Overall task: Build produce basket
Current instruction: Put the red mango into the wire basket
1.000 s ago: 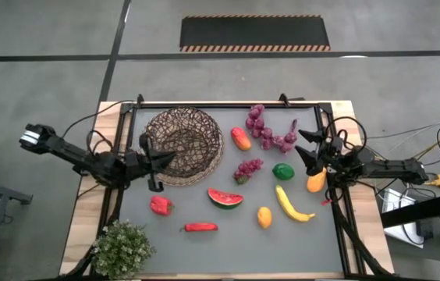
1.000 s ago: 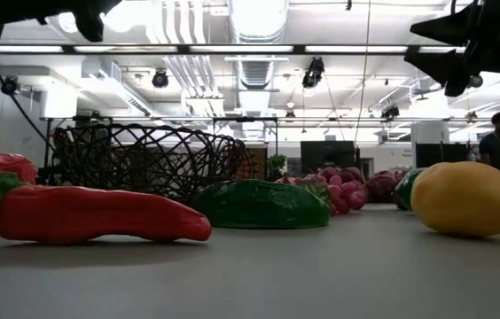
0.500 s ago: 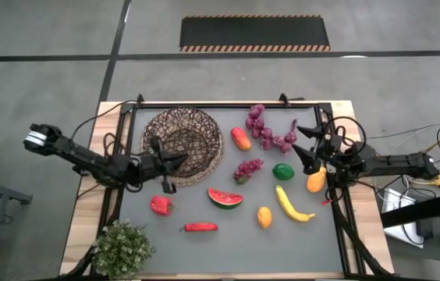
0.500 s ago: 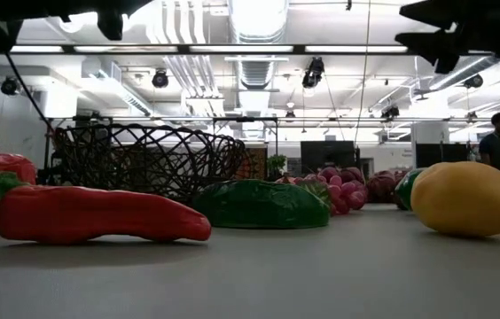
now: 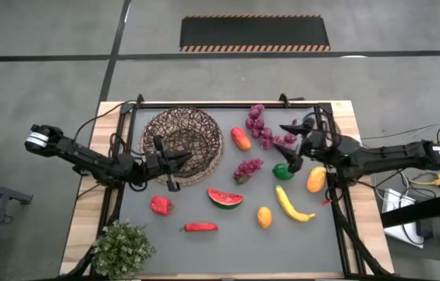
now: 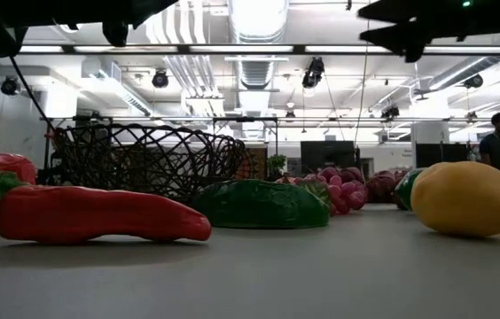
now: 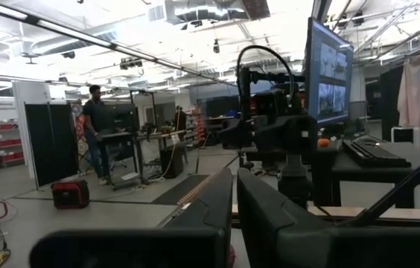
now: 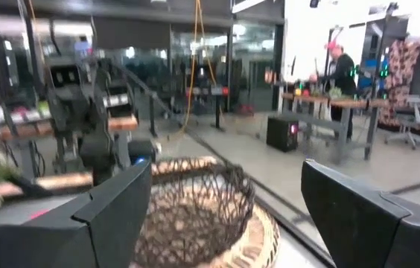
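My left gripper [image 5: 175, 162], clenched on nothing, hangs at the lower edge of the basket [image 5: 183, 144], which sits left of centre in the high view. The produce [image 5: 267, 168] lies scattered across the mat to its right and below. My right gripper [image 5: 291, 146] is spread wide, empty, over the green fruit [image 5: 283, 172] right of centre

Rough woven wicker basket [image 5: 183, 144], glossy plastic chili [image 6: 90, 215] (smooth), matt grey tabletop [image 5: 228, 246]

Dark jointed arms, black cables, left arm [image 5: 79, 156] white-capped
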